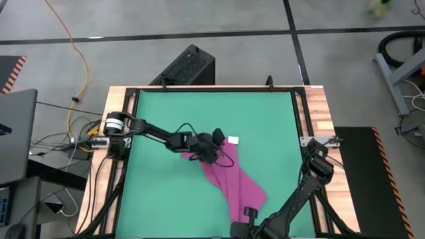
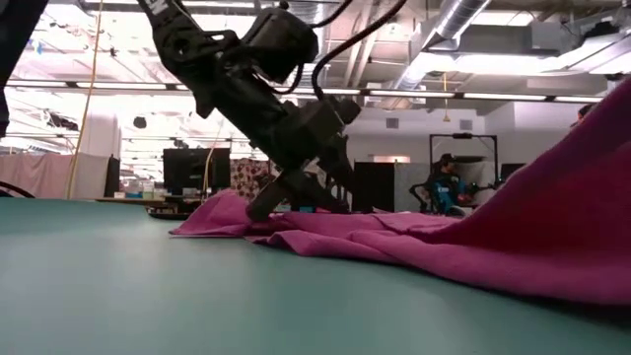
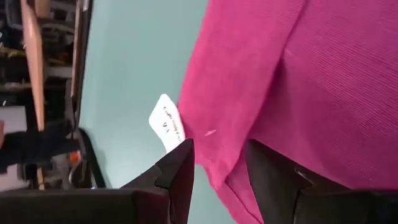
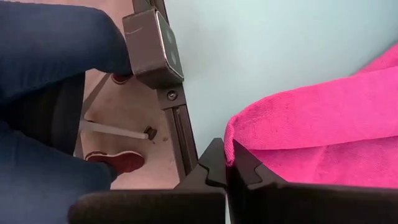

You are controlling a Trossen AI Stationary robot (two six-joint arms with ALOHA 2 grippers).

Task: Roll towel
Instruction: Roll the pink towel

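Observation:
The magenta towel (image 1: 234, 180) lies slantwise on the green mat (image 1: 166, 119), crumpled, with its white tag (image 1: 233, 140) at the far end. My left gripper (image 1: 212, 154) has come down on that far end, open, with a towel edge (image 3: 217, 177) between its fingers, next to the tag (image 3: 166, 123). My right gripper (image 1: 249, 214) is at the table's near edge, shut on the towel's near end. In the low view that end (image 2: 577, 187) rises off the mat, while the far part (image 2: 325, 232) lies flat. My left gripper slants down from the table's left onto the towel's far end (image 2: 258, 211). Its open fingers (image 3: 180, 171) stand on either side of the edge; whether they press the cloth I cannot tell. My right gripper pinches the towel's near edge (image 4: 239, 134) between its two shut fingers, at their free ends. The fingers slant down from the near side. That end is lifted off the mat, and the cloth slopes down to the part that lies flat.
Wooden borders and a dark frame (image 1: 302, 126) edge the mat. A black box (image 1: 189, 63) stands on the floor beyond the far edge. A person's blue-clad legs and a shoe (image 4: 118, 163) show beside the table's near edge. Bare mat (image 1: 159, 192) lies left of the towel.

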